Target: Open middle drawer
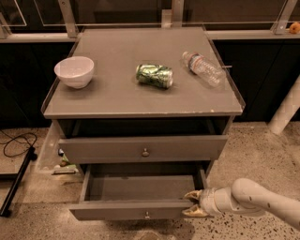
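You are seeing a white bowl [74, 71] sitting on the left. Lower down, the middle drawer [123, 211] is sticking far out. Your gripper [186, 204] is sitting at its right front corner, fingers spread apart around that end.

Around my gripper [191, 205], low at the right, lies a speckled floor [255, 154], with a grey cabinet [117, 96] against dark panels [126, 11], a black cable [16, 143] left and a white post [286, 110] right.
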